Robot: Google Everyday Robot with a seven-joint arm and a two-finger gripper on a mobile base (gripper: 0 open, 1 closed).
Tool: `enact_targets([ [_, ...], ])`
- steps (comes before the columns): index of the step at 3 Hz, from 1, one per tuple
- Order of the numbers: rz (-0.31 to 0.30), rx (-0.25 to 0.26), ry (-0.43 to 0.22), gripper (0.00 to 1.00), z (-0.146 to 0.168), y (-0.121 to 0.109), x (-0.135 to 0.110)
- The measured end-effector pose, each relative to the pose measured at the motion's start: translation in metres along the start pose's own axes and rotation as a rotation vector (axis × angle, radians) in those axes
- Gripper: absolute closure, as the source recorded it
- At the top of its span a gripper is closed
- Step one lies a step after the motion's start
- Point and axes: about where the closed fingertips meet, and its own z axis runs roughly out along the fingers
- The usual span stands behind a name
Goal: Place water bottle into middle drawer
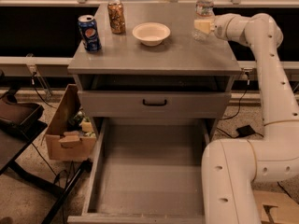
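Observation:
The water bottle (204, 1) is clear with a pale label band and stands upright at the back right of the cabinet top (177, 55). My gripper (202, 26) reaches in from the right and is shut on the bottle's lower half. The middle drawer (149, 171) is pulled far out below, with a bare grey floor and thin side walls. It lies well below and in front of the gripper.
A blue Pepsi can (89, 32), a gold-brown can (116, 17) and a white bowl (151, 33) stand on the cabinet top. The shallower drawer front with a black handle (154, 102) sits above the open drawer. A cardboard box (70, 132) stands on the floor at the left.

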Motion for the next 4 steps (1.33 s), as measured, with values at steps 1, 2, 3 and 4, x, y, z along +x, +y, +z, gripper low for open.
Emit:
enact_targets([
  [1,-0.025,-0.008,0.028,1.0,-0.004,0.003,-0.008],
  [2,-0.055,0.007,0.122,1.0,-0.028,0.002,-0.026],
  [3,-0.064,0.035,0.286,1.0,-0.065,0.009,-0.047],
  [4,-0.056,0.048,0.414,1.0,-0.093,0.021,-0.058],
])
